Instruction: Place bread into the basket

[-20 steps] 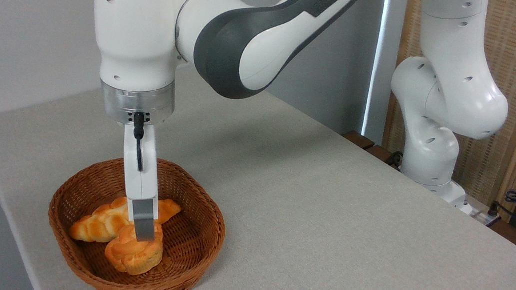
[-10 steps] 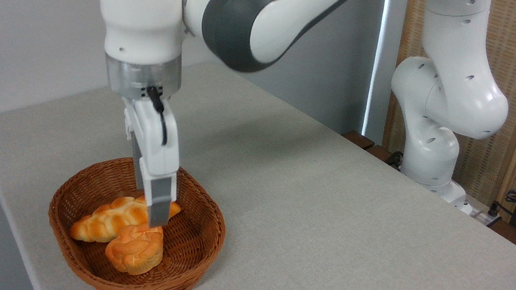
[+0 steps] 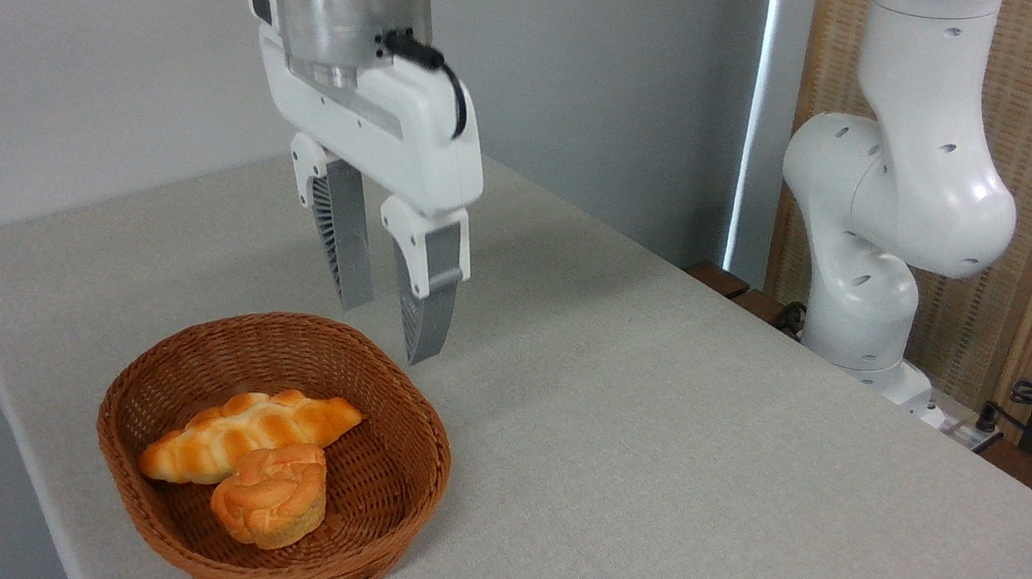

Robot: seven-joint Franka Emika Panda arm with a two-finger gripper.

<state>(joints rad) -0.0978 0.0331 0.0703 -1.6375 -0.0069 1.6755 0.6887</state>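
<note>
**Bun lies in basket; gripper empty and clear above**

The basket [image 3: 271,462] serves as reference throughout. It stands on the grey table [image 3: 652,470], near the table's front left edge.

Bread [image 3: 270,494]: inside the basket, toward its front, resting on the woven floor with its knotted top upward. It touches, or lies just beside, the braided loaf [image 3: 248,434], which lies behind it on a diagonal across the basket floor. Neither item overhangs the rim.

Gripper [image 3: 385,322]: above the basket's rear right rim, apart from both the rim and the contents. The two fingers are spread with a plain gap between them, and nothing is held. The fingertips point straight down.

Assessment: the spread, empty fingers and the bun sitting unsupported in the basket indicate that the placing is done. The height above the rim suits a clean departure without catching the wicker. Judged complete or nearly so; nothing remains except, possibly, moving the arm away.
</note>
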